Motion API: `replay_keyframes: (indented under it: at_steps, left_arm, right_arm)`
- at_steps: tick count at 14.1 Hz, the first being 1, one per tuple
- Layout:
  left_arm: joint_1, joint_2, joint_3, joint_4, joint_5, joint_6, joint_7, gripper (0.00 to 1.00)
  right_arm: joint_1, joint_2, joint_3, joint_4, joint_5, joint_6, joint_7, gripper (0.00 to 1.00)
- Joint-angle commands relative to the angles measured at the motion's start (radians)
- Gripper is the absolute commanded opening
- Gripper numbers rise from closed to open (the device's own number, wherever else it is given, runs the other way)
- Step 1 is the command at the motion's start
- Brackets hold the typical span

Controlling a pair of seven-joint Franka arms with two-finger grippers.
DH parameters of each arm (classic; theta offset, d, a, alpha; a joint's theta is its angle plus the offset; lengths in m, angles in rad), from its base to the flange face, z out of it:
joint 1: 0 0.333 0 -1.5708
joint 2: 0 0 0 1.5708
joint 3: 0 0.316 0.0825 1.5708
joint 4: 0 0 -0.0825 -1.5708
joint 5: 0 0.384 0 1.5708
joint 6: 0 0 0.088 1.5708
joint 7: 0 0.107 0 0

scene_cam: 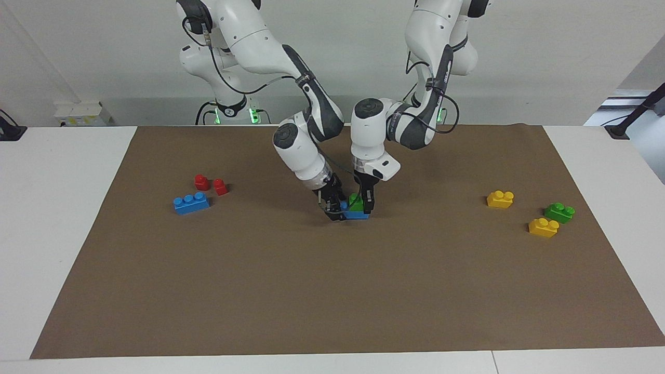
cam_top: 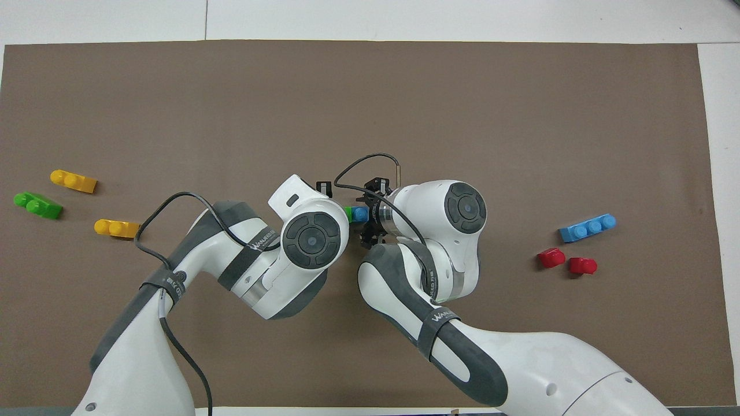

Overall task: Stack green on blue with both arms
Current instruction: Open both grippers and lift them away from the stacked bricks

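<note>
A green brick (scene_cam: 355,200) sits on top of a blue brick (scene_cam: 357,214) at the middle of the brown mat (scene_cam: 332,291), low at mat level. My left gripper (scene_cam: 364,206) comes straight down and is opening to let go of the green brick. My right gripper (scene_cam: 335,210) comes in tilted and is opening to let go of the blue brick's end toward the right arm's side. In the overhead view only slivers of the green brick (cam_top: 348,212) and the blue brick (cam_top: 360,214) show between the two hands; my right gripper (cam_top: 371,216) is there and the left gripper's fingers are hidden under its own hand.
A second blue brick (scene_cam: 191,202) and two red pieces (scene_cam: 201,182) (scene_cam: 221,187) lie toward the right arm's end. Two yellow bricks (scene_cam: 500,199) (scene_cam: 543,227) and a second green brick (scene_cam: 559,212) lie toward the left arm's end.
</note>
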Motion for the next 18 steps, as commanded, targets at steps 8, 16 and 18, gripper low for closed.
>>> replay_keyframes:
  at_steps: [8, 16, 18]
  left_arm:
    - [0.088, -0.102, 0.001, 0.005, 0.021, -0.101, 0.142, 1.00]
    - [0.211, -0.171, 0.001, 0.039, -0.003, -0.181, 0.344, 1.00]
    - [0.260, -0.175, 0.001, 0.070, -0.029, -0.213, 0.467, 1.00]
  right_arm:
    - [-0.251, -0.042, 0.001, 0.042, 0.002, -0.265, -0.242, 1.00]
    - [-0.497, -0.200, -0.007, 0.182, -0.346, -0.718, -1.051, 1.00]
    - [-0.538, -0.254, -0.008, 0.221, -0.390, -0.824, -1.268, 1.00]
